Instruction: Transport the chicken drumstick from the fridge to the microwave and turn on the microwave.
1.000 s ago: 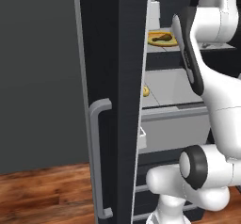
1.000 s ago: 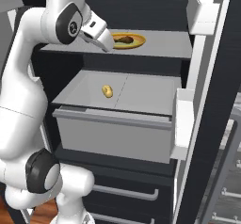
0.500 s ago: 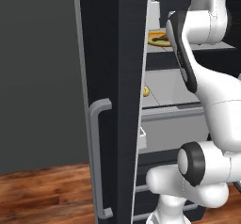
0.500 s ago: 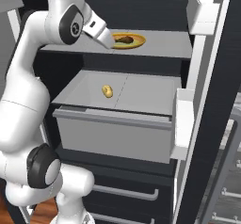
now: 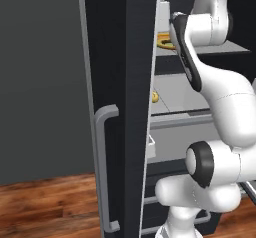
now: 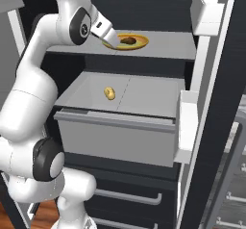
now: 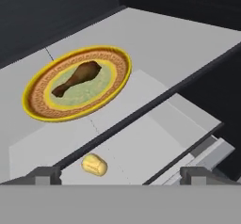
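Pincer [image 7: 120, 173] released, jaws spread wide, holding nothing and touching nothing; both dark fingertips [image 7: 44, 173] sit low in the hand view with clear air between them. In the right base view the pincer [image 6: 111, 39] hangs just at the left rim of the yellow plate [image 6: 139, 44], at the front edge of the upper shelf [image 6: 168, 45], tilted down toward the plate.

Chicken drumstick [image 7: 77, 78] lies flat in the middle of the yellow plate [image 7: 40, 112], thick end toward upper right of the hand view, thin bone end toward lower left. Same drumstick [image 6: 128, 41] seen dark brown on the plate from the right base view. Plate sits on the grey upper shelf [image 7: 179, 44] inside the fridge [image 5: 117, 82], near the back wall, with bare shelf around it to the right and in front.

Below the shelf the grey drawer [image 6: 115, 136] is shut; small round yellow food item [image 6: 110, 93] lies on the lower shelf above it. Same item [image 7: 94, 164] shows under the shelf edge in the hand view.

Fridge door [image 5: 125, 132] stands open, edge-on in the left base view, grey bar handle [image 5: 102, 172] on its outer face. Door bins [image 6: 188, 127] stick out at right of the opening. White arm [image 6: 33, 88] takes the left side of the opening; middle and right are free.
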